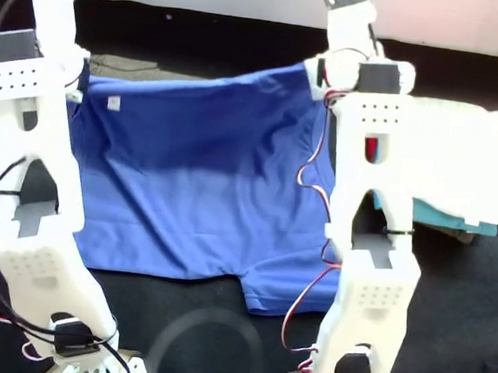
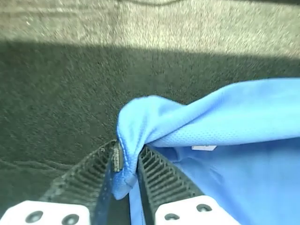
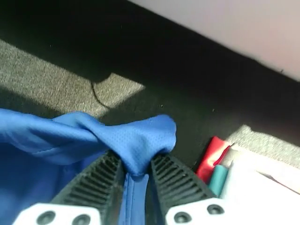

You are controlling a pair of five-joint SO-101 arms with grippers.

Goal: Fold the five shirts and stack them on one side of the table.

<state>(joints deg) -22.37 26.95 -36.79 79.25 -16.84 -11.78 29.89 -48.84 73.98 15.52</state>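
Black table (image 1: 201, 331); blue shirt (image 1: 197, 182) beside stack (image 1: 460, 170)

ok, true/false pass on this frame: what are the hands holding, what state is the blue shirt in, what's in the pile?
1. The left hand and the right hand are each shut on an edge of the blue shirt. True.
2. The blue shirt lies folded on the pile. False: it is spread open across the table, held by both hands at its far edge.
3. A white shirt tops the pile on the right arm's side. True.
4. The pile is all white. False: a teal shirt and a red shirt show at its edge.
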